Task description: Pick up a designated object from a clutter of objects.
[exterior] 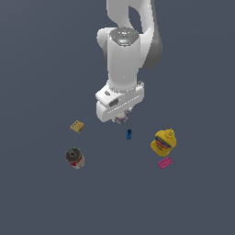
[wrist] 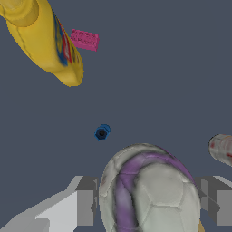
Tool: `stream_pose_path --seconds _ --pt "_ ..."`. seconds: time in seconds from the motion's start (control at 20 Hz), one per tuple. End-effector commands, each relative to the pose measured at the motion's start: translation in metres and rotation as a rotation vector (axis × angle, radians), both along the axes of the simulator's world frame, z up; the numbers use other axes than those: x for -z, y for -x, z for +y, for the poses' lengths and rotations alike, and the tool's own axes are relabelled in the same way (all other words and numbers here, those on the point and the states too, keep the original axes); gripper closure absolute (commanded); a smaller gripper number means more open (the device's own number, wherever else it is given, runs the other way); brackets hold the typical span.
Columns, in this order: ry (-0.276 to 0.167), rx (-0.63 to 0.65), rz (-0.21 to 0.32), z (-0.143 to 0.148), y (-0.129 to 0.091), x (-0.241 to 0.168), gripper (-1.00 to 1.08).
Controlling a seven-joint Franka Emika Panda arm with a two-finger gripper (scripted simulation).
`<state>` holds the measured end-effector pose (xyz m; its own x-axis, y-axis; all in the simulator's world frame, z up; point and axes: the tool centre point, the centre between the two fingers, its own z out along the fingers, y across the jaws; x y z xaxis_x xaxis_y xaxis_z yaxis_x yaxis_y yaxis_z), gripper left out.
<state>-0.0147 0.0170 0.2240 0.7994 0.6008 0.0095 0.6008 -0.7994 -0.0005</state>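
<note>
- My gripper [wrist: 149, 206] has the ball [wrist: 152, 192] between its two fingers [wrist: 86, 201], one on each side, each right up against the ball's flank; I am closed on it.
- My wrist view shows the ball large: whitish-grey panels with a purple stripe curving over it.
- In the exterior view my gripper [exterior: 121, 118] points down at the worktop [exterior: 41, 193], and only a sliver of the ball [exterior: 121, 119] peeps out under my hand; the fingers are hidden there, so that view alone would not tell how far I am open.
- Whether the ball touches the worktop I cannot tell from either view.
- Nearest the ball is the blue piece [exterior: 129, 134], standing upright just beside it; my wrist view sees it [wrist: 102, 132] from above as a small dark ring.
- The block [exterior: 77, 126], tan with a grid of dimples, lies off to the exterior view's left of my gripper; a thin tan edge at the wrist picture's rim may be it, but I cannot tell.
- The can [exterior: 75, 157], dark with a red band, sits beyond the block, towards the exterior view's lower left; my wrist view catches only its end [wrist: 222, 148] at the picture's edge.
- The bottle [exterior: 164, 142] lies towards the exterior view's right, yellow with a red and blue label; in my wrist view it [wrist: 43, 38] stretches across a corner.
- The brick [exterior: 165, 162], pink and flat, lies just beside the bottle, seeming to touch it in my wrist view [wrist: 84, 40].
</note>
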Motion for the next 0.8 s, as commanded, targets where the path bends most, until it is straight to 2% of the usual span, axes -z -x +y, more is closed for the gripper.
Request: stream_pose_path --seconds 0.0,0.4,0.75 --pt "0.0 0.0 0.001 -0.013 -0.008 -0.024 1.08" --pt "0.003 0.001 0.004 -0.055 -0.035 -0.095 1.08" --pt "0.005 0.002 0.006 -0.081 -0.054 -0.14 1.08"
